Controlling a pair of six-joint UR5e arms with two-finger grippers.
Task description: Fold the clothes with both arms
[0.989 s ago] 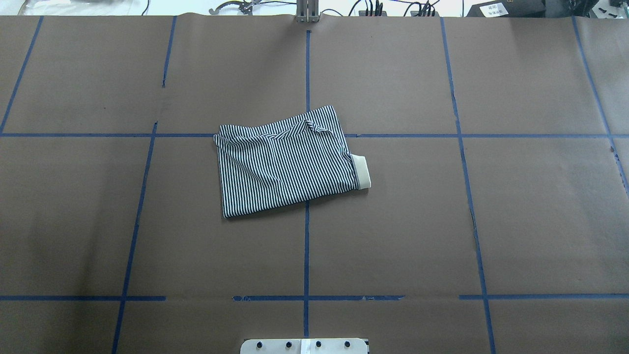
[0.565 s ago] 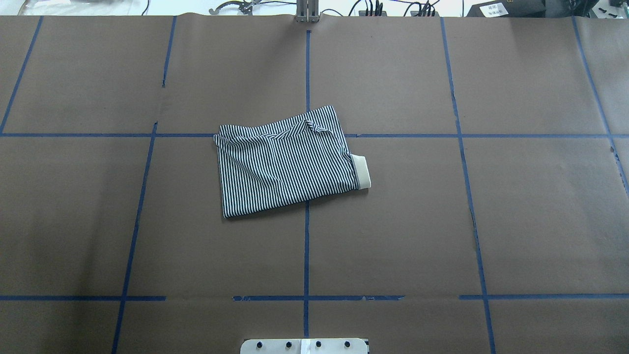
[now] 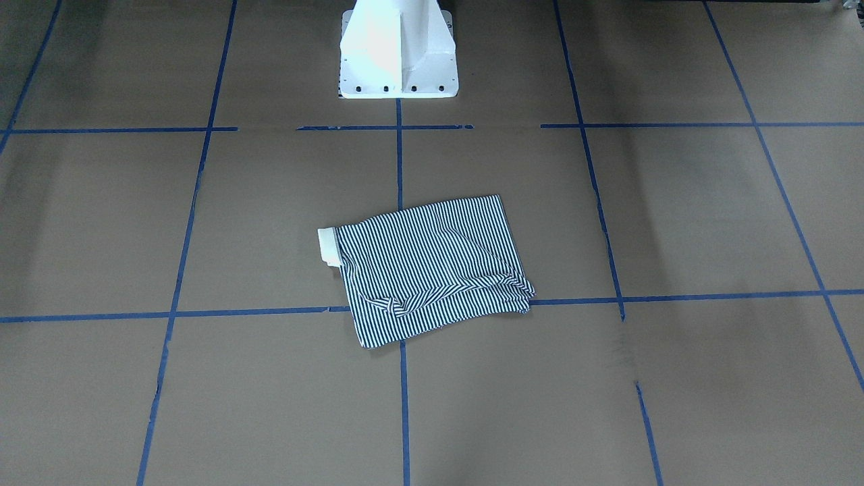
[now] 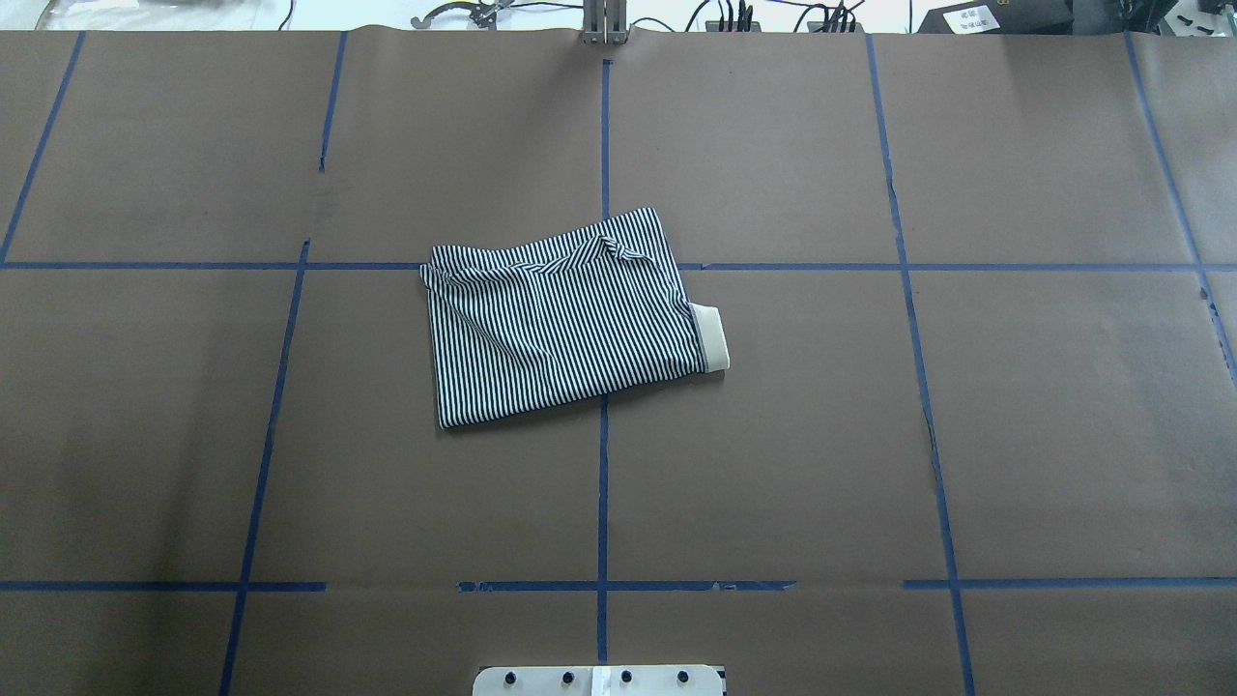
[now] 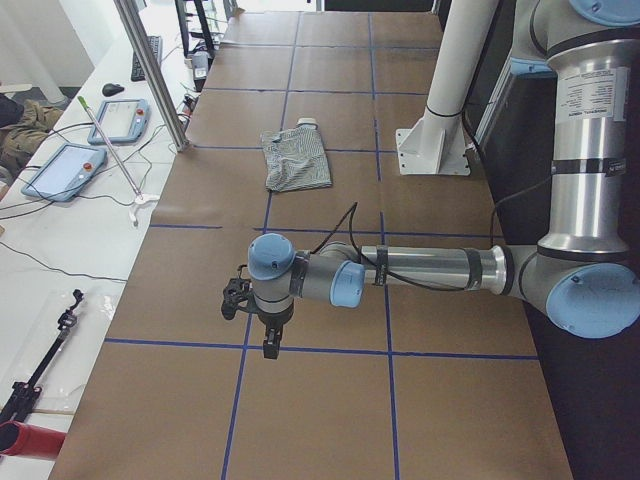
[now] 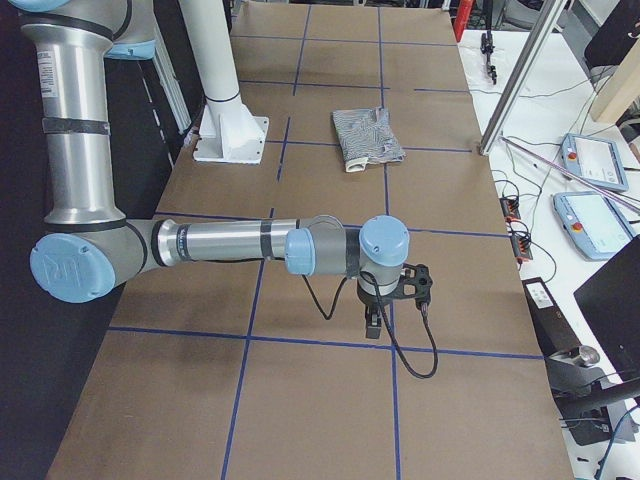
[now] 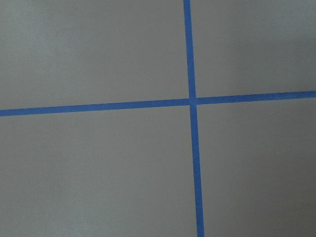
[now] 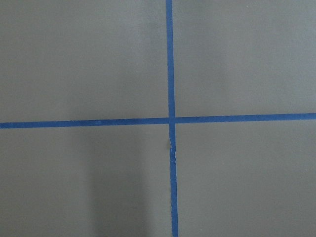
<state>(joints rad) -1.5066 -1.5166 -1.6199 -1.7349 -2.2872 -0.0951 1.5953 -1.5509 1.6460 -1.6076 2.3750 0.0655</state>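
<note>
Looking at the shirt (image 4: 565, 319), I judge the folding done or nearly so. It lies as a compact striped rectangle on the table (image 4: 1015, 435), out in front of the pedestal (image 3: 397, 47) and well apart from it. A strip of cream collar (image 4: 710, 336) pokes out at one end, and the edge farthest from the pedestal is bunched. The left gripper (image 5: 266, 340) and right gripper (image 6: 372, 322) hang over bare table far out to either side of the pedestal, with nothing hanging from either; whether their fingers are apart or together I cannot tell. Any next move calls for both arms reaching in to smooth that bunched edge.
</note>
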